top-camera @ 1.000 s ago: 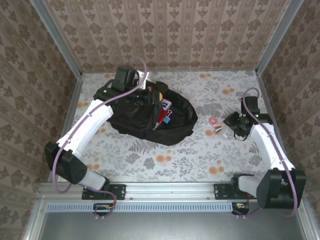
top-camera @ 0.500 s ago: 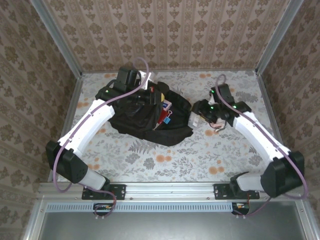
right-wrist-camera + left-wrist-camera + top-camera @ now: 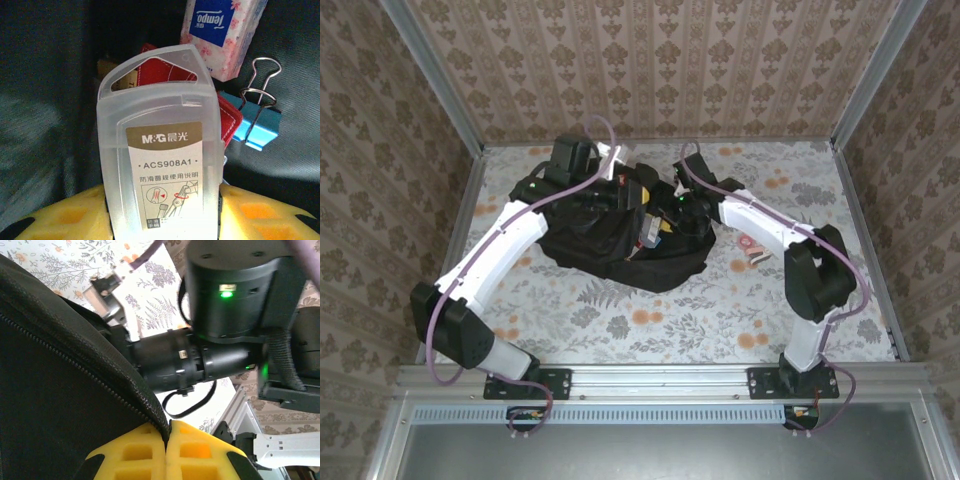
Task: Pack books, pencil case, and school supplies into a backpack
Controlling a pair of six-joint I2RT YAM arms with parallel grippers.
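The right fingers (image 3: pixel 260 215) hold a clear case (image 3: pixel 162 150) by its two sides. Its long way and pointy end aim straight ahead into the open black backpack (image 3: pixel 620 255) on the bench (image 3: pixel 650 320), so this arm is the one to drop it in. The left fingers (image 3: pixel 145 457) are pinched tight on the backpack's zip edge. The case says "M&G" and "ACS908A1", and past it lie a "tempo" tissue pack (image 3: pixel 222 35), a blue clip (image 3: pixel 257 130) and something red (image 3: pixel 165 67).
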